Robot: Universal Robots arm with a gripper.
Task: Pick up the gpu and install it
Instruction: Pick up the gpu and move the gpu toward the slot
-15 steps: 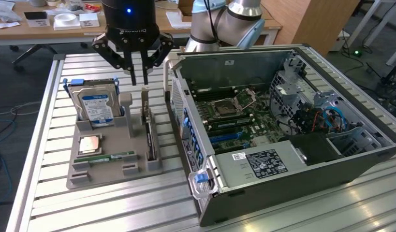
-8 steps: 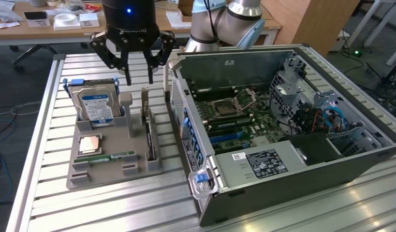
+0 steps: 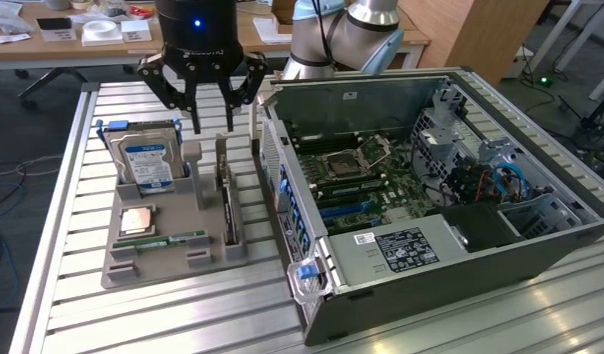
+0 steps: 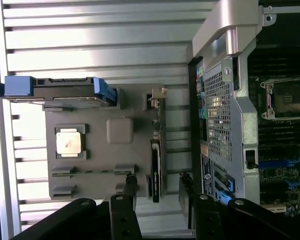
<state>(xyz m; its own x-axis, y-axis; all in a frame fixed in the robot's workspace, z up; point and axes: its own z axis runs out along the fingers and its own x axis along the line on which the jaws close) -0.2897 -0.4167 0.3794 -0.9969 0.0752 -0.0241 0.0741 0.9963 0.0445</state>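
- Fingers (image 3: 195, 114) spread wide and gripping nothing, upper left of the exterior frame, directly above the gpu (image 3: 226, 195).
- On edge in a slot of the grey holder (image 3: 174, 269), left of centre, the gpu stands just beside the open computer case (image 3: 537, 243). In the wrist view its end lies between the two fingers, clear of both.
- Same holder: hard drive (image 3: 147, 162) upright, memory stick (image 3: 164, 240) standing on edge.
- Holder and case rest on the slatted bench (image 3: 75, 310).

gpu (image 3: 228, 206) in tray (image 3: 149, 274), tool (image 3: 213, 125) above — case (image 3: 459, 295) beside
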